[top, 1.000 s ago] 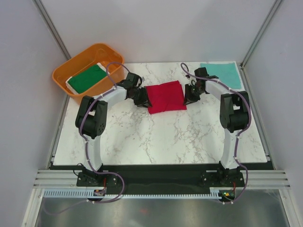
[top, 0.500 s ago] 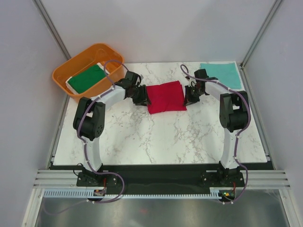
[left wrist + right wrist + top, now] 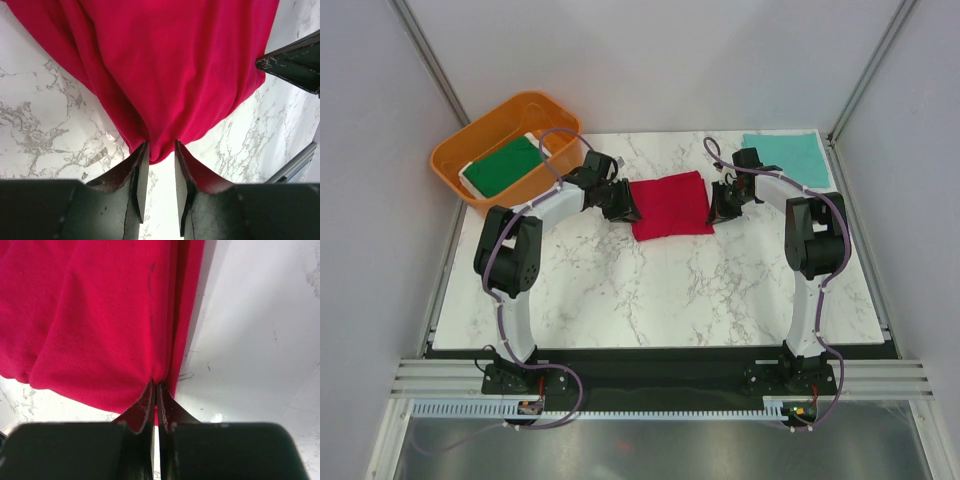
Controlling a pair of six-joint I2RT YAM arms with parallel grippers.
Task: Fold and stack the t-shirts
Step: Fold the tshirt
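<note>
Red t-shirt (image 3: 670,204) is lying as a compact folded rectangle near the far edge of the surface (image 3: 650,290), roughly midway between its left and right edges. Creases are converging toward the right short side, where the cloth is being pinched.

Right end effector (image 3: 718,208) is clenching tight on the right-hand edge of the red t-shirt; in its wrist view the fingers are meeting with only a thin layer of cloth between them. Left end effector (image 3: 628,208) is open just above the opposite edge. Its fingers are standing a little apart, and no red fabric is filling the gap, so I am reading this as an open gripper and not a grasp.

Teal t-shirt (image 3: 785,155) is lying flat and squared off at the far right corner of the surface, well apart from the red one and looking already folded. Dark green t-shirt (image 3: 505,165), with a white edge showing, is sitting folded inside the orange tub (image 3: 455,160) at the far left corner.

Progress, as a judgement: folding is looking largely complete, with the red t-shirt possibly getting one more fold or a carry. Stacking is not yet done, since the three shirts are sitting in three separate places. What is remaining is bringing them onto one pile.
</note>
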